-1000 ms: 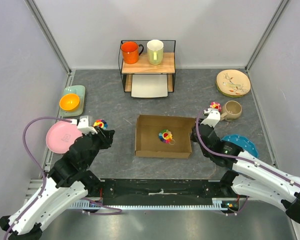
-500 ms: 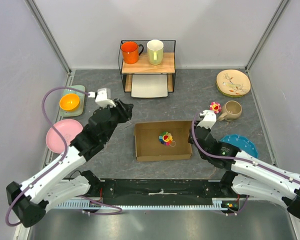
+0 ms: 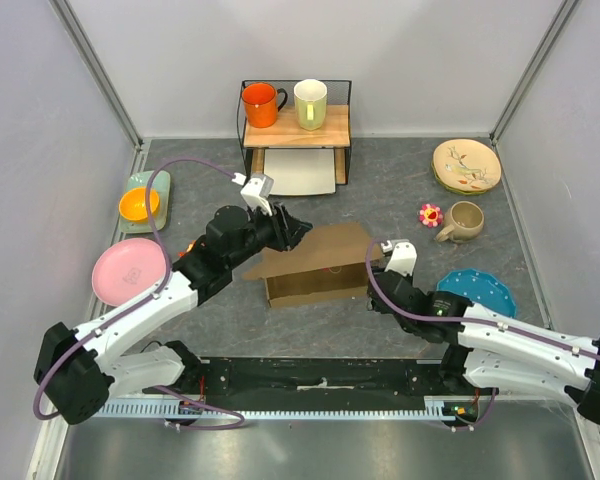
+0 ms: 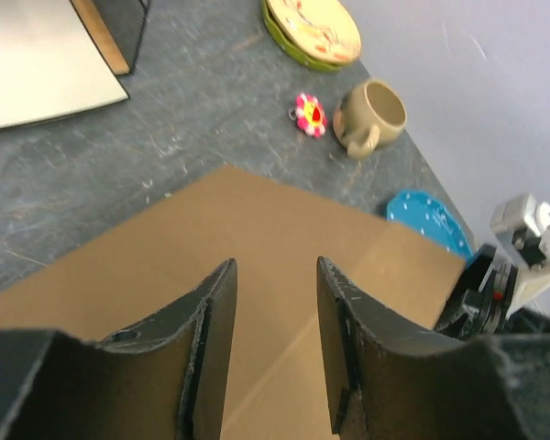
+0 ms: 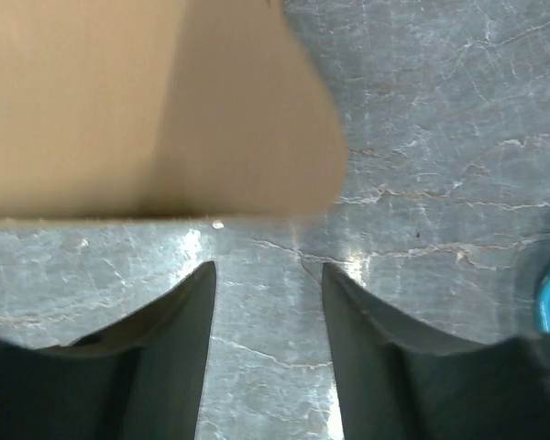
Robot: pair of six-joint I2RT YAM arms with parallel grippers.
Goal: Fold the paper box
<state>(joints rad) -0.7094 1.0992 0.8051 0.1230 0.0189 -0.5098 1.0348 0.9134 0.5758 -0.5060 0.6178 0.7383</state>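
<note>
The paper box [image 3: 315, 262] sits in the middle of the table [image 3: 400, 190], between the 2 arms. Its big lid flap is tilted over the tray, not lying flat.

On the near right, the right gripper [image 5: 268, 270] hangs low at the box's right end. Its jaws are spread, with only bare table in the gap, and a rounded flap juts out just ahead of its fingertips. Farther back, the left gripper [image 4: 275, 266] hovers over the lid from the far left. Its jaws are also spread and pinch nothing, and cardboard shows through the gap. Whether it touches the sheet I cannot tell.

Neither gripper pinches the lid, and that looks like the main risk, since a creased flap tends to spring up once pressure lifts. A push from 1 side only could slide the light box toward the right arm or buckle the lid off its crease. The rounded flap may catch outside the wall instead of tucking in. Beyond, the flower toy [image 3: 430, 213] and beige mug [image 3: 465, 220] stand clear of the box and seem unlikely to interfere.
</note>
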